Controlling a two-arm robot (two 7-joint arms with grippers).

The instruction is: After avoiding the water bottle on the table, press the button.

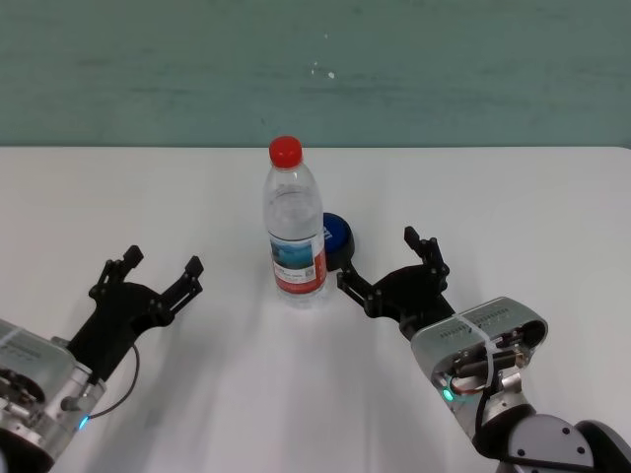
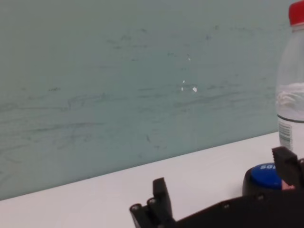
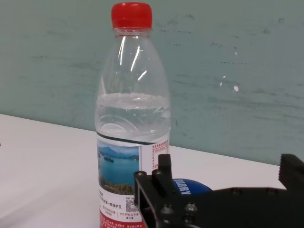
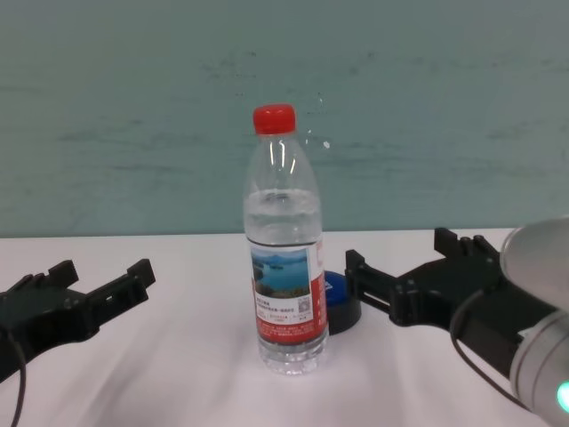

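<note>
Now right gripper [image 1: 388, 264] low over the table [image 1: 513, 207], fingers spread wide, reaching beside the water bottle [image 1: 295, 229] toward the button [image 1: 336, 239] just behind it. Left gripper [image 1: 160, 266] likewise wide open, well left of the bottle, gripping nothing

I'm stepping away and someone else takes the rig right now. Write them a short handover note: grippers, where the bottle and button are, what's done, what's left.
Left gripper: open, empty, low over the table, left of the water bottle.
Right gripper: open, empty, right of the bottle, its left fingertip close to the button.
The bottle stands upright mid-table, cap on. The button sits just behind it to the right, partly hidden from the head view.
Done: nothing pressed yet; the bottle is upright.
Left: take the right gripper round the bottle's right side and press the button, probably without brushing the bottle.
</note>
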